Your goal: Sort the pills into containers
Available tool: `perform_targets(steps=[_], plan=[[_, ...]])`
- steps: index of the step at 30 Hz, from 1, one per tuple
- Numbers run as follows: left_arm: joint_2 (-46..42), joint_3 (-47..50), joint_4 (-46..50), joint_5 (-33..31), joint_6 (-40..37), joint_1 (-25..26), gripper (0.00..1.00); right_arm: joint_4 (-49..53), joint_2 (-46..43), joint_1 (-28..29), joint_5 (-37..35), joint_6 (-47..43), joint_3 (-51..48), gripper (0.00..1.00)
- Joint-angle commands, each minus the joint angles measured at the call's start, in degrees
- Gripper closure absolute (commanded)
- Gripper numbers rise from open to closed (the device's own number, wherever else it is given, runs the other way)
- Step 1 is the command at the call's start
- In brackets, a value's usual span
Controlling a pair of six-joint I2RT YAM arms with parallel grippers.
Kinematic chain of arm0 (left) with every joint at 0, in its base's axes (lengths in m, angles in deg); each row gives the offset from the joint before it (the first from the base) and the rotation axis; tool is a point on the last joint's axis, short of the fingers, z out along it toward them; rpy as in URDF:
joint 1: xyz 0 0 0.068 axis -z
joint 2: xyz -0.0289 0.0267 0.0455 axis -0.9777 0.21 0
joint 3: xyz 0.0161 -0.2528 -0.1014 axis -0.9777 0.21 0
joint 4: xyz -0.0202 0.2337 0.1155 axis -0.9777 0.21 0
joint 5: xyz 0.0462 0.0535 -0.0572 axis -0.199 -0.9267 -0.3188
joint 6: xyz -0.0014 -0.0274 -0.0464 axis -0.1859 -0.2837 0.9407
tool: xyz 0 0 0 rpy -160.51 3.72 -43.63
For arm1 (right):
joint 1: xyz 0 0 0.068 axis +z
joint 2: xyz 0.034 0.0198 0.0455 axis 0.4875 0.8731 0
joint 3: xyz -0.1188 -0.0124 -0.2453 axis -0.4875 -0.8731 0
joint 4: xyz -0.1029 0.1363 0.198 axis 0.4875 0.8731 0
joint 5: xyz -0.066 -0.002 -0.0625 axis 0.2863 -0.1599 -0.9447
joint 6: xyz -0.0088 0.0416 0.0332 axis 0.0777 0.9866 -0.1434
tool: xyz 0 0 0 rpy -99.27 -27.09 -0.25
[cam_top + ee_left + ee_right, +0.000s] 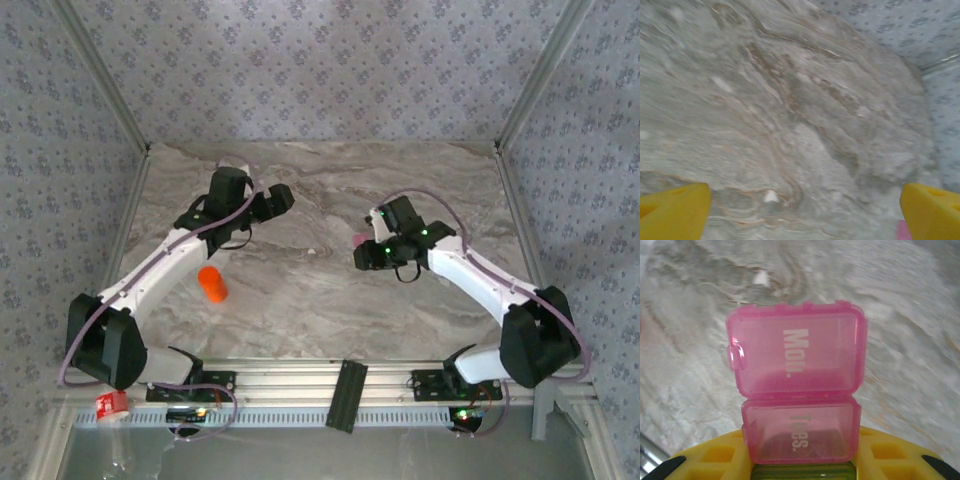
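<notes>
Pink containers (796,390) sit clamped in our right hand (368,252), and a small white mark in the tabletop lies before our left hand (802,212), whose yellow fingers stand wide apart.

From the right wrist we see the joined boxes reaching straight out from the hand. The one lettered Tues. is nearest, with a strip of olive green under it, and the one lettered Mon. is farthest out. The white mark shows in the grey marble tabletop (330,310) beyond that far end, a little to the left. From the left wrist the same mark shows ahead, between the spread fingers and nearer the left one. We judge that the free left hand should go to the pink boxes in the right hand. An orange bottle (212,284) lies on its side beside the left arm, well apart from the boxes.
</notes>
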Motion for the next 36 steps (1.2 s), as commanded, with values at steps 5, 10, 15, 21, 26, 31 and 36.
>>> perform_targets(steps=[5,10,15,21,26,31,36], plan=[[1.13,4.30,-15.28,20.03,16.34,-2.05,0.04,-2.36,6.77,3.79,3.90,-4.68,7.61,0.82],[1.76,9.09,-24.69,21.86,24.42,-1.96,0.04,-4.88,8.74,5.78,5.39,-6.76,8.89,0.83],[2.56,11.34,-30.69,22.36,29.23,-0.38,0.04,-5.98,10.07,6.35,5.05,-6.21,9.41,0.83],[3.19,11.35,-31.74,21.44,30.53,2.56,0.04,-7.16,11.47,6.63,4.58,-5.02,10.16,0.85],[3.02,12.04,-32.85,20.79,31.71,3.97,0.04,-7.35,12.49,6.72,3.42,-3.99,12.21,0.85],[2.67,13.00,-33.31,20.23,32.37,4.91,0.04,-7.11,13.25,6.83,2.09,-3.13,12.93,0.86],[2.71,14.25,-35.39,19.81,33.50,5.34,0.04,-7.78,13.58,6.82,2.37,-2.14,12.88,0.86]])
